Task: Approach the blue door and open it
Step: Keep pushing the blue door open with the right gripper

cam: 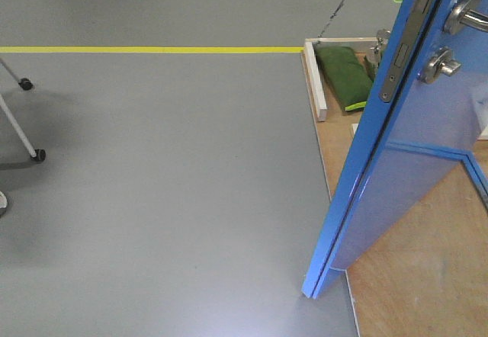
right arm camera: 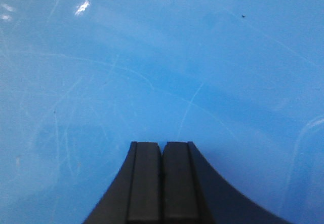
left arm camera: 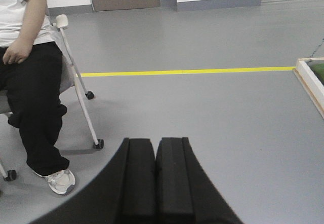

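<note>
The blue door [cam: 412, 162] stands at the right of the front view, swung ajar, its narrow edge with a metal latch plate [cam: 402, 47] turned toward me. A silver lever handle [cam: 467, 13] and a round silver lock [cam: 440, 64] sit high on its face. My right gripper [right arm camera: 162, 145] is shut with nothing in it, its tips close before the glossy, scratched blue door [right arm camera: 152, 62] that fills the right wrist view. My left gripper [left arm camera: 155, 141] is shut and empty, over bare grey floor. Neither gripper shows in the front view.
A wooden platform [cam: 427, 276] lies under the door, with a white rail [cam: 314, 78] and a green bag [cam: 343, 74] on it. A yellow floor line [cam: 152, 49] crosses the grey floor. A seated person [left arm camera: 30, 82] on a wheeled chair [left arm camera: 86, 107] is to the left.
</note>
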Controlling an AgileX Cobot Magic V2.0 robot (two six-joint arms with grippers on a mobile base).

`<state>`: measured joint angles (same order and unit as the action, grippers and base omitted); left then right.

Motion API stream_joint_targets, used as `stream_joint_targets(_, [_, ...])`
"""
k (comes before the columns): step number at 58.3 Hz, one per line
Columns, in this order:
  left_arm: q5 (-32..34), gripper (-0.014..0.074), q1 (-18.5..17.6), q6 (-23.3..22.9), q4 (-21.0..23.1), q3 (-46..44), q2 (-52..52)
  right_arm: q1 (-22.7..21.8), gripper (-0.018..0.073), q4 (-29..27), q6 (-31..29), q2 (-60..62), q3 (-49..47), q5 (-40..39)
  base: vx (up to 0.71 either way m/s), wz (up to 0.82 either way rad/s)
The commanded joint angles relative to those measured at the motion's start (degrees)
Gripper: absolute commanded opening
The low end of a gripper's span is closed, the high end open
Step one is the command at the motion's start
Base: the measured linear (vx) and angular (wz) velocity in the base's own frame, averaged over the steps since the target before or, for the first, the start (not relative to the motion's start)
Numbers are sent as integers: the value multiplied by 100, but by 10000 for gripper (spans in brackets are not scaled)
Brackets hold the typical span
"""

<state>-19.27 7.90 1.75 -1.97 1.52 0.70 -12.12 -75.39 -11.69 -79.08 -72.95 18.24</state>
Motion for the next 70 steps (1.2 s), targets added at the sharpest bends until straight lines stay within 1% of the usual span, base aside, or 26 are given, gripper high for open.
stream_joint_targets(1, [501, 70, -36, -13, 29, 24, 83, 43, 2, -129, -88, 135, -177, 184, 10, 14])
stream_joint_targets(35, [501, 70, -36, -13, 29, 24, 83, 43, 2, -129, -88, 135, -177, 184, 16, 14])
stream_joint_targets(70, [501, 70, -36, -13, 29, 24, 83, 43, 2, -142, -88, 135, -177, 184, 27, 4])
